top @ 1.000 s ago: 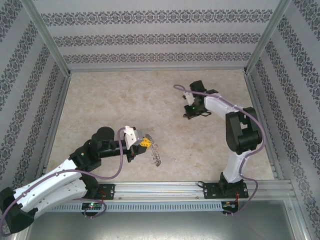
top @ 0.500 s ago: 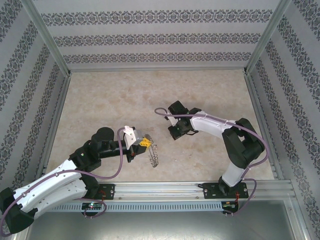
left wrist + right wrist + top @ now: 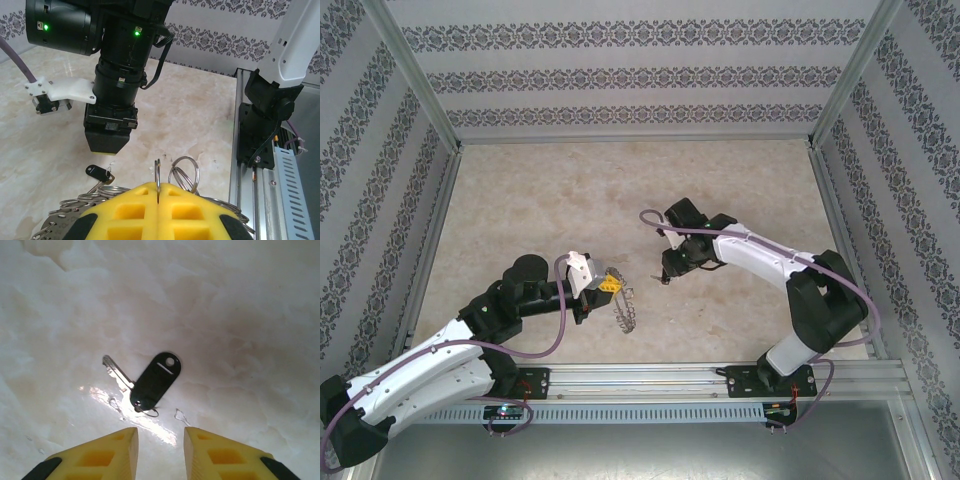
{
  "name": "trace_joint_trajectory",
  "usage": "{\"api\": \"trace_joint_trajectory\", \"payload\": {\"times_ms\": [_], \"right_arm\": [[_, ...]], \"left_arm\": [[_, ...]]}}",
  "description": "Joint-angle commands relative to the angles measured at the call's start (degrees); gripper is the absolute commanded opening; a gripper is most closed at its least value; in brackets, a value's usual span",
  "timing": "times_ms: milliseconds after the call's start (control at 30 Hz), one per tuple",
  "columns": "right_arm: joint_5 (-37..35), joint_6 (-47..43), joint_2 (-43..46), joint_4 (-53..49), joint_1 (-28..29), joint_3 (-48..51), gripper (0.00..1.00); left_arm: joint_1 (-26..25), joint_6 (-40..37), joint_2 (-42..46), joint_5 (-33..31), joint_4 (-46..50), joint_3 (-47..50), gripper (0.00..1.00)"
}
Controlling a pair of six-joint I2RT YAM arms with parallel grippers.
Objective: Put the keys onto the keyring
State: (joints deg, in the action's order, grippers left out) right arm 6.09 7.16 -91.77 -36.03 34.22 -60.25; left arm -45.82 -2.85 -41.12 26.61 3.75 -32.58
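- Yellow foam pads (image 3: 125,212) of the left gripper (image 3: 158,197) are pressing together on one thin wire loop at the rim of the keyring (image 3: 184,172). They are clamping it so the ring is sitting propped on edge rather than lying flat.
- In the top view the keyring is hanging just to the right of the left gripper, high over the table (image 3: 570,200). Its fringe of loops is facing the right arm, probably so a loop is being offered for threading.
- The key (image 3: 155,380) is lying flat on the pale marble-look table, loose and not on the keyring. Its dark head is nearer the right wrist camera and its silvery blade is pointing up-left.
- In the left wrist view the key is resting on the table beyond and below the keyring's loops, clear of them.
- The right gripper (image 3: 160,436) is hovering right over the key, pointing straight down. Its jaws are standing apart with a clear gap and gripping nothing.
- The gap is lining up just short of the key's head, so the arm seems to be setting up a pick-up.
- Judgement: the threading is not yet started. The flat, tiny key is looking hard to pinch off the smooth surface.
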Motion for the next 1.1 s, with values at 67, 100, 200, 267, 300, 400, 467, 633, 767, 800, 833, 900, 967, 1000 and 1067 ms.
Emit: {"api": "trace_joint_trajectory", "payload": {"times_ms": [67, 100, 200, 267, 300, 400, 467, 633, 767, 800, 833, 900, 967, 1000, 1067], "right_arm": [[2.01, -4.38, -4.61, -6.46, 0.28, -4.95, 0.31], [1.31, -6.03, -5.26, -8.13, 0.50, -6.24, 0.31], [-0.55, -10.33, -6.20, -12.04, 0.52, -9.88, 0.33], [-0.38, -13.10, -6.54, -14.15, 0.20, -11.81, 0.34], [-0.55, -14.89, -6.86, -15.40, 0.27, -13.30, 0.34], [-0.47, -18.19, -8.55, -19.00, 0.40, -17.46, 0.36], [-0.23, -20.21, -10.32, -21.52, 0.78, -19.79, 0.36], [-1.10, -24.34, -14.88, -26.46, 2.24, -23.26, 0.36], [-3.88, -26.73, -16.47, -27.02, 4.28, -23.36, 0.38], [-4.22, -27.29, -16.78, -26.97, 4.57, -23.25, 0.39], [-4.49, -27.68, -17.15, -27.05, 4.80, -23.31, 0.39], [-5.40, -28.38, -17.72, -26.14, 4.83, -22.92, 0.40], [-5.22, -28.99, -18.15, -25.36, 4.85, -22.48, 0.42], [-5.25, -29.24, -18.43, -24.95, 4.89, -22.30, 0.42], [-6.11, -29.54, -19.03, -24.07, 4.84, -21.89, 0.42]], "left_arm": [[-0.93, 1.26, 1.96, -0.52, -0.58, -0.14, 0.00], [-0.97, 1.27, 2.16, -0.51, -0.52, -0.11, 0.00], [-1.02, 1.23, 2.91, -0.34, -0.50, 0.00, 0.00], [-1.12, 1.36, 3.38, -0.16, -0.59, -0.03, 0.00], [-1.11, 1.41, 3.55, -0.08, -0.63, 0.00, 0.00], [-1.33, 1.52, 3.85, 0.82, -0.70, -0.16, 0.00], [-1.70, 1.67, 4.10, 1.64, -0.71, -0.30, 0.00], [-2.34, 2.35, 5.40, 1.95, 0.68, -1.00, 0.00], [-2.43, 3.68, 7.81, 3.08, 1.08, -0.72, 0.00], [-2.43, 3.94, 8.36, 3.10, 1.45, -0.81, 0.00], [-2.43, 4.29, 8.86, 3.09, 1.69, -0.78, 0.00], [-2.43, 4.93, 9.92, 3.23, 2.27, -0.78, 0.00], [-2.43, 5.31, 10.92, 3.12, 2.80, -0.58, 0.00], [-2.43, 5.57, 11.35, 3.04, 2.77, -0.47, 0.00], [-2.43, 5.68, 11.76, 3.41, 3.13, -0.55, 0.00]]}}
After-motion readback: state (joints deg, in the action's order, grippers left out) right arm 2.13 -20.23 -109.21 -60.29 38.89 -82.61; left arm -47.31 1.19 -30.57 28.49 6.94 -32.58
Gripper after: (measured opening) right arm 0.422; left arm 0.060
